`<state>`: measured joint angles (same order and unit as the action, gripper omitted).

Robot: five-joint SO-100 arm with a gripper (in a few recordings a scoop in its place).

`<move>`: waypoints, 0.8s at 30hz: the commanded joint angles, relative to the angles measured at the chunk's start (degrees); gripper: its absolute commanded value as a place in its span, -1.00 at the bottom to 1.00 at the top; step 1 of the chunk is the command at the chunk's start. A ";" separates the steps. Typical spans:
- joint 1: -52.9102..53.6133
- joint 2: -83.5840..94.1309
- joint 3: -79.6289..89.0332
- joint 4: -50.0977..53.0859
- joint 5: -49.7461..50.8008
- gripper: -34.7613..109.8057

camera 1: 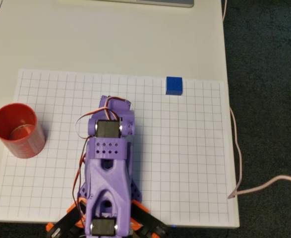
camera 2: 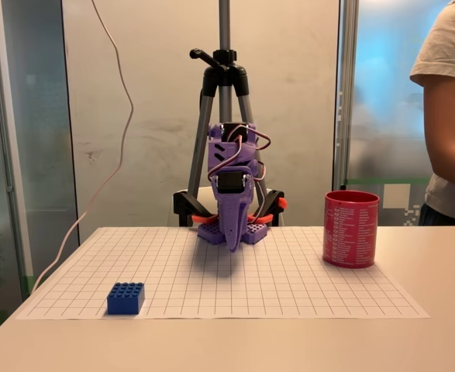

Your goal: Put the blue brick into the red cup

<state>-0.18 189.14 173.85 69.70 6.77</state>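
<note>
Overhead view: From above I see my purple arm (camera 1: pixel 108 173) folded over the grid sheet (camera 1: pixel 185 163), its base at 6 o'clock in the picture and its tip reaching toward 12 o'clock.
Fixed view: From the front I get what the top camera cannot give me: the tool (camera 2: pixel 233 246) hanging point-down above the sheet, a tripod (camera 2: pixel 224 93) rising behind the arm, and a person (camera 2: pixel 450 116) standing at 3 o'clock by the table (camera 2: pixel 211 345) edge.
Blue brick: The blue brick (camera 1: pixel 174 85) lies at about 1 o'clock from the arm in the overhead view, on the sheet's far edge; in the fixed view the blue brick (camera 2: pixel 125 297) sits at 7 o'clock from the tool, studs up, well apart from it.
Red cup: The red cup (camera 1: pixel 17 130) stands upright at 9 o'clock from the arm in the overhead view, on the sheet's left edge; the fixed view puts the red cup (camera 2: pixel 350 229) at 3 o'clock from the tool, its printed wall facing me.
Tool: The fingers look drawn down to one narrow tip, yet I cannot tell for certain whether they are pressed together; the tool holds nothing and touches neither brick nor cup.
Cables: A pale cable (camera 1: pixel 237 148) trails off the table's right side.
</note>
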 commanded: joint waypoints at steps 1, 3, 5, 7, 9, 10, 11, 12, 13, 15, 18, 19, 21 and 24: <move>-1.23 0.09 -0.44 -0.70 -1.05 -0.52; -1.23 0.09 -0.44 -0.70 -0.97 -0.52; -1.23 0.09 -0.44 -0.70 -0.97 -0.52; -1.23 0.09 -0.44 -0.70 -0.97 -0.52; -1.23 0.09 -0.44 -0.70 -0.97 -0.52; -1.23 0.09 -0.44 -0.70 -0.97 -0.52; -1.23 0.09 -0.44 -0.70 -0.97 -0.52; -1.23 0.09 -0.44 -0.70 -0.97 -0.52; -1.23 0.09 -0.44 -0.70 -0.97 -0.52; -1.23 0.09 -0.44 -0.70 -0.97 -0.52; -1.23 0.09 -0.44 -0.70 -0.97 -0.52; -1.23 0.09 -0.44 -0.70 -1.32 -0.52; -1.85 0.09 -0.44 -0.70 -2.90 -0.52; -1.93 0.09 -0.44 -0.70 -2.99 -0.52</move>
<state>-1.58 189.14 173.85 68.82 3.34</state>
